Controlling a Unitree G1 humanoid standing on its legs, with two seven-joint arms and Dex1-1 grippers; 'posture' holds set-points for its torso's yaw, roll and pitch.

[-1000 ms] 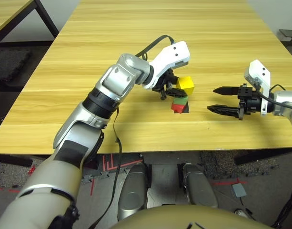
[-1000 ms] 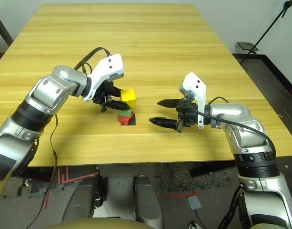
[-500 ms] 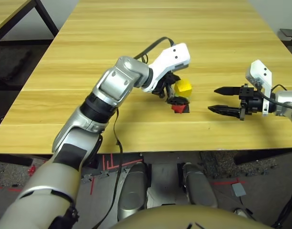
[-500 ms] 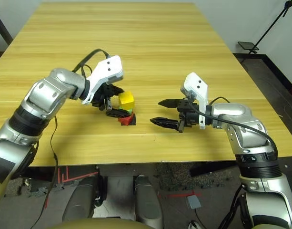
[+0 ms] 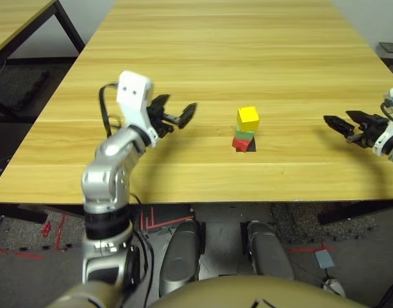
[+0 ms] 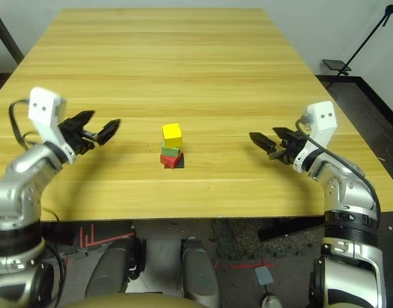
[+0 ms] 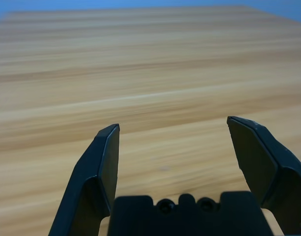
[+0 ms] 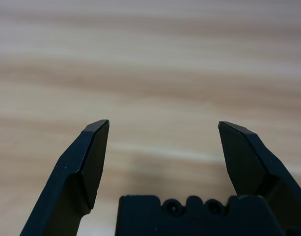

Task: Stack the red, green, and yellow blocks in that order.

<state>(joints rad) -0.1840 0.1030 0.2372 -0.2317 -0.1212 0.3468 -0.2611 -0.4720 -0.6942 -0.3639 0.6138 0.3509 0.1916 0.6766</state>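
Where dark floor borders it, bare pale wooden table (image 5: 202, 58), planked lengthwise.

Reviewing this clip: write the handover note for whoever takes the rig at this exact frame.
Left gripper: open, empty, off to the left of the stack.
Right gripper: open, empty, off to the right.
Blocks: red block at the bottom on the black patch, green block on it, yellow block on top, sitting slightly askew.
Done: all three stacked in order, nothing touching them.
Left: nothing apparent; perhaps check the stack holds.
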